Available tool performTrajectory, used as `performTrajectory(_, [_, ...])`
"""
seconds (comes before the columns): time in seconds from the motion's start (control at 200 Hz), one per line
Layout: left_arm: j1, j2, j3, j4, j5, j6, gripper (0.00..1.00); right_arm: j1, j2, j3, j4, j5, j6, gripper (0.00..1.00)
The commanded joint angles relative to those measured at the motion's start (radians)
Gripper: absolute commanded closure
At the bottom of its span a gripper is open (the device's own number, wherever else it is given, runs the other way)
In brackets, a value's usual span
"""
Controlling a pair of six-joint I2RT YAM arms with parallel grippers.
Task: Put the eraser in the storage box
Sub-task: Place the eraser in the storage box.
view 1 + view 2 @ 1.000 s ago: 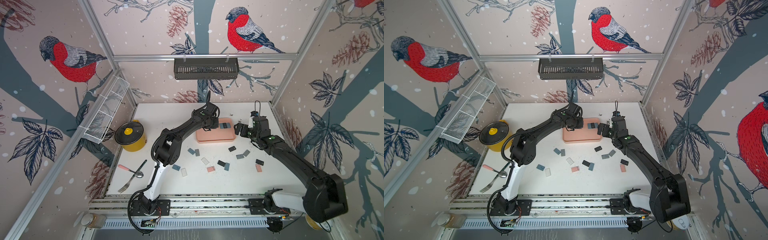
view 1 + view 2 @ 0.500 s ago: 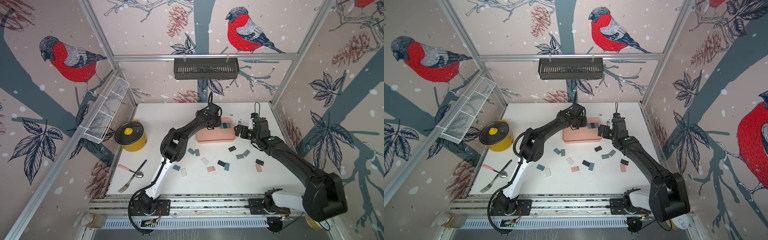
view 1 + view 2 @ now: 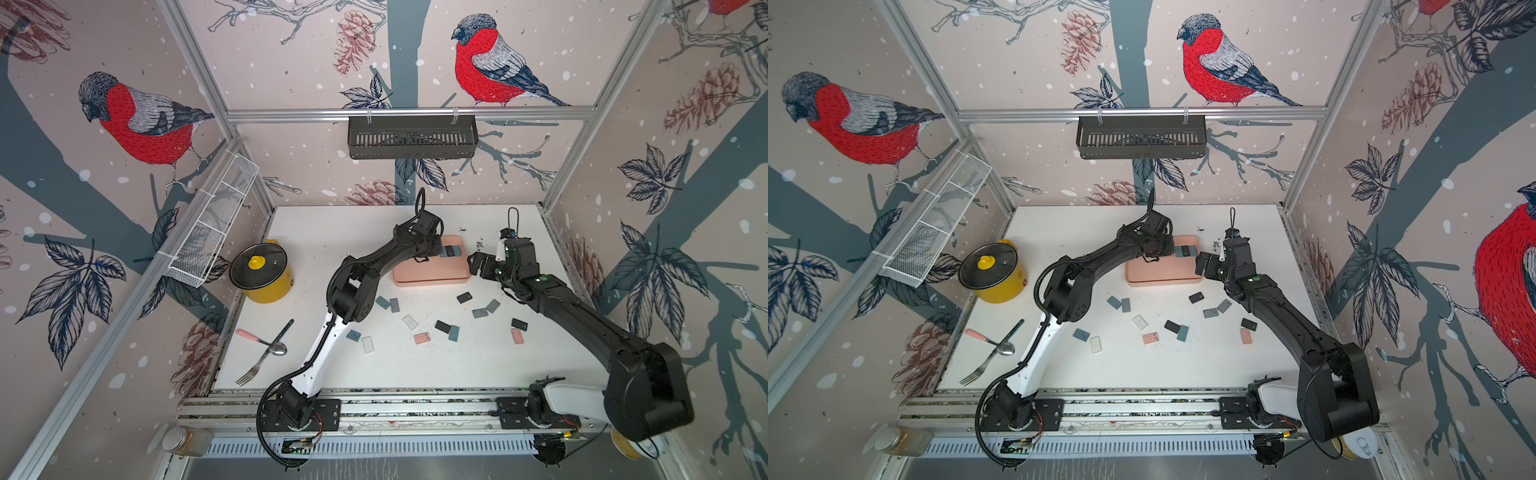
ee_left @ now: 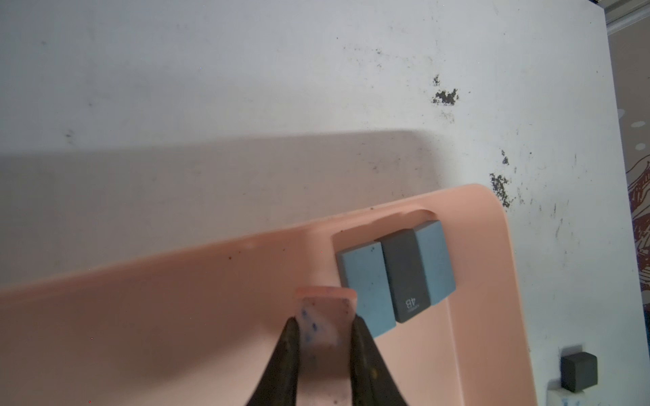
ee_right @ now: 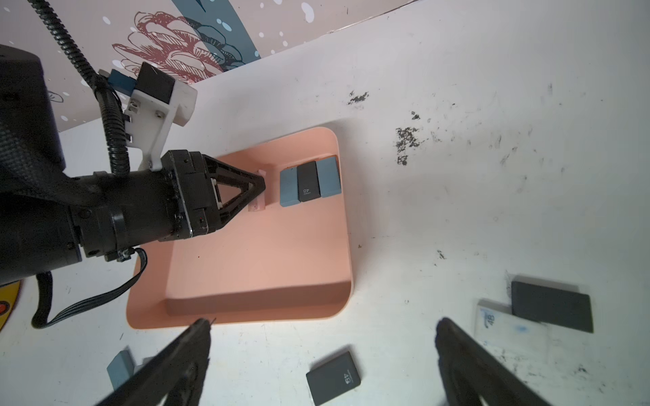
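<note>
The storage box (image 3: 432,277) is a shallow salmon-pink tray at the back middle of the white table, seen in both top views (image 3: 1163,276). My left gripper (image 4: 325,325) is shut on a pale pink eraser (image 4: 325,305) and holds it low inside the box (image 5: 260,267). The eraser hangs beside three erasers (image 5: 309,182), blue, black and blue, packed into the box's far right corner. My right gripper (image 5: 323,325) stands open just outside the box's right side, over the table, with nothing between its fingers.
Several loose erasers (image 3: 449,328) lie scattered in front of the box, and a black one (image 5: 332,378) is close below my right gripper. A yellow pot (image 3: 259,272) and a fork with a spoon (image 3: 266,351) sit at the left. A black basket (image 3: 411,137) and a white wire basket (image 3: 214,224) hang on the walls.
My left arm's elbow has swung right, and its gripper has reached a little farther right over the box with the pink eraser. The right arm has barely moved.
</note>
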Motion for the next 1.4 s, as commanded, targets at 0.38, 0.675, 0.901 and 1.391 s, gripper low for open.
performTrajectory(0.38, [0.007,0.042,0.049,0.033,-0.003,-0.014,0.75,-0.002,0.002,-0.005,0.03,0.005,0.005,0.01])
performTrajectory(0.675, [0.007,0.035,0.044,0.015,-0.008,-0.006,0.7,-0.003,0.005,-0.004,0.028,0.01,0.002,0.01])
performTrajectory(0.901, [0.007,0.035,0.043,0.013,-0.009,-0.005,0.64,-0.004,-0.002,0.0,0.022,0.015,-0.002,0.01])
performTrajectory(1.391, [0.002,0.038,0.036,0.051,0.028,-0.022,0.61,-0.011,-0.012,-0.001,0.016,0.016,-0.006,0.01])
